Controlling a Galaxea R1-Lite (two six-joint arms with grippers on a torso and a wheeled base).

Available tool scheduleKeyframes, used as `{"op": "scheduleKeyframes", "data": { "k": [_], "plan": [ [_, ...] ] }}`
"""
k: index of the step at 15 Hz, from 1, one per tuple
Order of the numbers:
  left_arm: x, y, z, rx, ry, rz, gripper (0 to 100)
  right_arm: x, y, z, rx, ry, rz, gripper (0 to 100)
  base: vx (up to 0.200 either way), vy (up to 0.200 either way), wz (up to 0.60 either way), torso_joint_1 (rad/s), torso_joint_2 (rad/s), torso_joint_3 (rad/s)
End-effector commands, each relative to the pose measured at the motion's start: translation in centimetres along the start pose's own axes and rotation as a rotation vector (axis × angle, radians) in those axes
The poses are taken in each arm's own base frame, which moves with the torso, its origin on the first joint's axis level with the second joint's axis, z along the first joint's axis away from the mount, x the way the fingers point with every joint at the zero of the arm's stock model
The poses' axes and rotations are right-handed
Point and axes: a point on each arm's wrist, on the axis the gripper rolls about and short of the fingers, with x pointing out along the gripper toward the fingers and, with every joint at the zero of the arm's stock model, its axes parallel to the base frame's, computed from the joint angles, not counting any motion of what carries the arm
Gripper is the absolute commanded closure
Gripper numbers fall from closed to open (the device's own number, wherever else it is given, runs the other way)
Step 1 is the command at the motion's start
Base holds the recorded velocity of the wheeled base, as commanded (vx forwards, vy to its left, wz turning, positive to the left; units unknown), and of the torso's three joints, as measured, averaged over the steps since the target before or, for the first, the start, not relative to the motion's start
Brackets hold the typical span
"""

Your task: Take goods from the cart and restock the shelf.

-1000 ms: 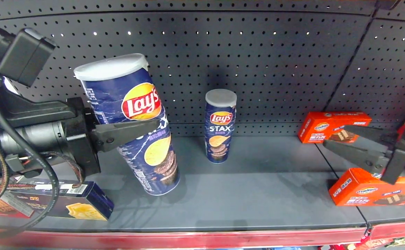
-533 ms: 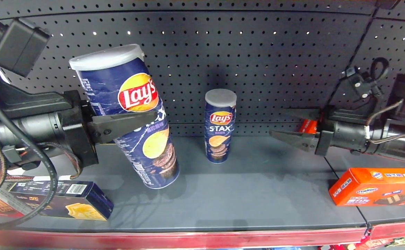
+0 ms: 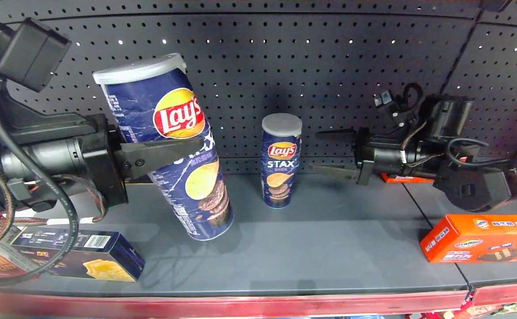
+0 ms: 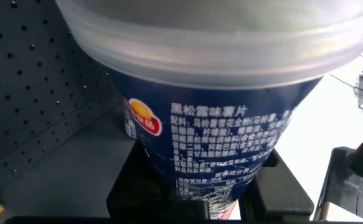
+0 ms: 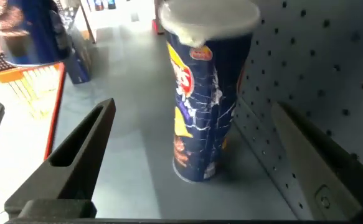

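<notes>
grey shelf (image 3: 329, 252), perforated back panel (image 3: 329, 66), red lip (image 3: 240, 305)

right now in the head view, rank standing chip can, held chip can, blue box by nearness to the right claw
1. standing chip can, just left of the right claw
2. held chip can, farther left
3. blue box, front left

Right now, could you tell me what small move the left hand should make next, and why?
Probably tip the held chips can upright and set it down: the left hand grips it leaning, base low over bare shelf, apart from the standing chips can.
</notes>
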Motion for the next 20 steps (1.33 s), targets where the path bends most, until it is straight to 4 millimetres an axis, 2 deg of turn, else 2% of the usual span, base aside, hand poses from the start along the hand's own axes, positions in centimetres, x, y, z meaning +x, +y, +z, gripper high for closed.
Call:
{"op": "scheduleKeyframes", "data": {
  "k": [1, 9, 15, 20],
  "plan": [
    [0.5, 0.3, -0.2, -0.004, 0.004, -0.002, 100, 1.5, -0.7, -2.1, 0.029, 0.015, 0.021, 0, 0.0, 0.0, 0.0, 0.0, 0.0, 0.0],
    [0.9, 0.6, 0.0, 0.004, -0.008, -0.004, 100, 4.6, -2.2, -4.6, 0.037, 0.012, 0.05, 0, 0.0, 0.0, 0.0, 0.0, 0.0, 0.0],
    [1.0, 0.6, -0.3, -0.003, 0.002, -0.002, 100, 6.6, -2.0, -6.0, 0.048, 0.021, 0.055, 0, 0.0, 0.0, 0.0, 0.0, 0.0, 0.0],
    [0.9, 0.6, -0.6, -0.008, 0.009, 0.0, 100, 7.3, -2.2, -6.7, 0.052, 0.025, 0.05, 0, 0.0, 0.0, 0.0, 0.0, 0.0, 0.0]
  ]
}}
